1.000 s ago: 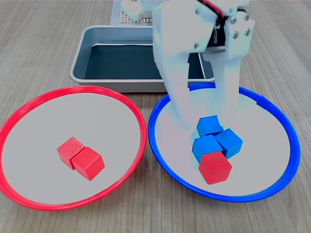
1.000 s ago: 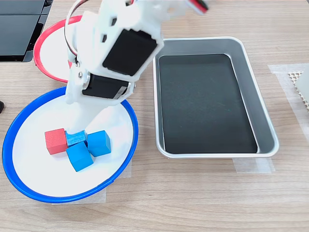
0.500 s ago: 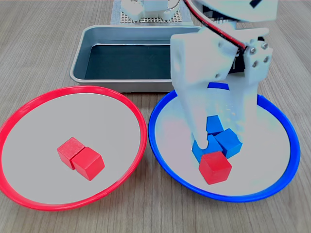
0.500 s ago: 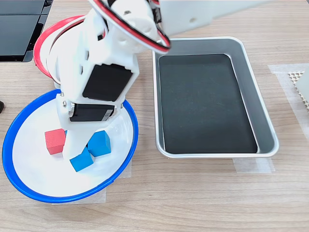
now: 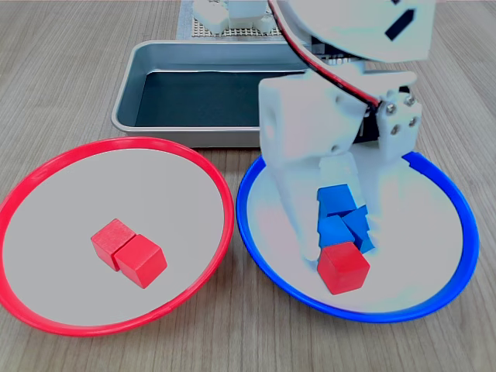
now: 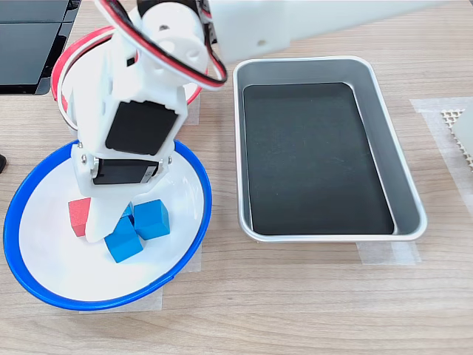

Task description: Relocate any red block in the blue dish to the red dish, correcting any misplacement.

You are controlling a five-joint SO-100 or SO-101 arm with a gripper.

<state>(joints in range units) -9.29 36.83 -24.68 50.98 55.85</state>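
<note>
The red block lies at the front of the blue dish in the first exterior view, touching a cluster of blue cubes just behind it. My white gripper stands open, low in the dish. Its fingers straddle the blue cubes, and the tips reach the red block's back edge. In the second exterior view one finger hides part of the red block, next to two blue cubes. The red dish holds two red cubes.
A rectangular metal tray with a dark floor stands behind both dishes. In the second exterior view the tray lies right of the blue dish. A dark object sits at the second exterior view's top left corner. Bare wooden table surrounds everything.
The gripper has come down lower into the blue dish and nearer the red block, its fingers now around the blue cubes. The cubes have hardly shifted.
</note>
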